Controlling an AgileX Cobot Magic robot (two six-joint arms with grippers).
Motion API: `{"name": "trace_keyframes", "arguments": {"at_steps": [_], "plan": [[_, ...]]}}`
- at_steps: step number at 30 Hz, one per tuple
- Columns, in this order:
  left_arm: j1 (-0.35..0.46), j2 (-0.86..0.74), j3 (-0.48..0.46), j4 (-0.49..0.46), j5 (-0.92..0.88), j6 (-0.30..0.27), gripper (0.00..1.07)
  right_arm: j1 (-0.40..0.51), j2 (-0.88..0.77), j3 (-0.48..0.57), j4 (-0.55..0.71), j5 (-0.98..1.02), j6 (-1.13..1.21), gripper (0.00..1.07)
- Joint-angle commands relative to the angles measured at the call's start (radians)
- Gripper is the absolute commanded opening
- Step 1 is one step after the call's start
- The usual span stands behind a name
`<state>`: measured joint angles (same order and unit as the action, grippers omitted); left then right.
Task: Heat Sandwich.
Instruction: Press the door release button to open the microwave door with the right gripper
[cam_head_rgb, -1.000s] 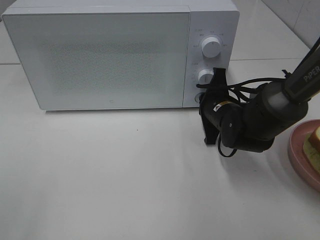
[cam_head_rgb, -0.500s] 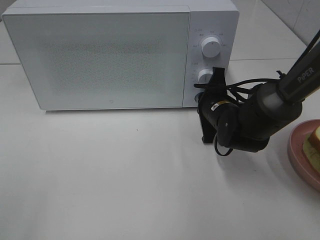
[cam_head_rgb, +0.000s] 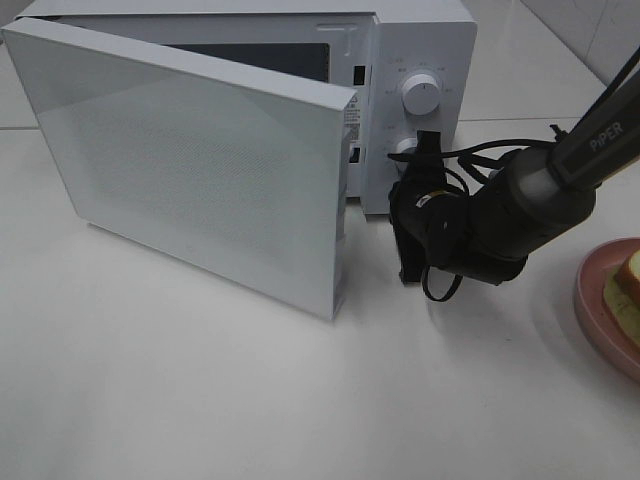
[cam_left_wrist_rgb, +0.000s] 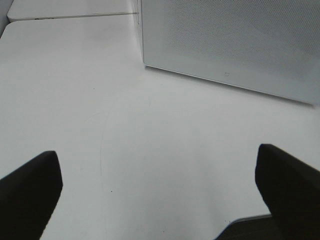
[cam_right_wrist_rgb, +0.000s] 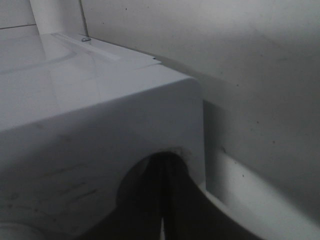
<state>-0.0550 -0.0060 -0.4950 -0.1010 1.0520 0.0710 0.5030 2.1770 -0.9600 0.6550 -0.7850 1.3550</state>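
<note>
You can read only "PiPER", on the right arm (cam_head_rgb: 612, 141); the microwave (cam_head_rgb: 430, 30) dial marks (cam_head_rgb: 425, 66) and sticker (cam_head_rgb: 352, 120) are too small.

A white tabletop (cam_head_rgb: 200, 400) fills nearly the whole view, smooth and faintly glossy, crossed by thin seams (cam_left_wrist_rgb: 70, 16) where its panels meet. At the far right corner stands a pale tiled wall (cam_head_rgb: 610, 25) with grey grout lines. The light is soft and even, and faint curved scuffs (cam_left_wrist_rgb: 102, 140) mark the surface.

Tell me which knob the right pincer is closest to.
The lower knob, partly hidden behind the right pincer; the upper knob sits clear above it.
</note>
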Motion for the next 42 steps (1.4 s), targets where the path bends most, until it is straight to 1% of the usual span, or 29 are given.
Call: {"name": "trace_keyframes", "arguments": {"at_steps": [1, 23, 25, 30, 38, 42], "plan": [[-0.002, -0.024, 0.002, -0.006, -0.015, -0.002, 1.03, -0.062, 0.011, -0.11, -0.039, -0.279, -0.013, 0.0], [-0.002, -0.024, 0.002, -0.006, -0.015, -0.002, 1.03, -0.058, -0.001, -0.106, -0.049, -0.274, -0.021, 0.0], [-0.002, -0.024, 0.002, -0.006, -0.015, -0.002, 1.03, -0.058, -0.007, -0.095, -0.052, -0.274, -0.021, 0.0], [-0.002, -0.024, 0.002, -0.006, -0.015, -0.002, 1.03, -0.052, -0.032, -0.03, -0.044, -0.276, -0.013, 0.0], [-0.002, -0.024, 0.002, -0.006, -0.015, -0.002, 1.03, -0.018, -0.039, 0.015, -0.044, -0.272, 0.034, 0.0], [-0.002, -0.024, 0.002, -0.006, -0.015, -0.002, 1.03, 0.001, -0.071, 0.06, -0.045, -0.203, 0.033, 0.0]]}}
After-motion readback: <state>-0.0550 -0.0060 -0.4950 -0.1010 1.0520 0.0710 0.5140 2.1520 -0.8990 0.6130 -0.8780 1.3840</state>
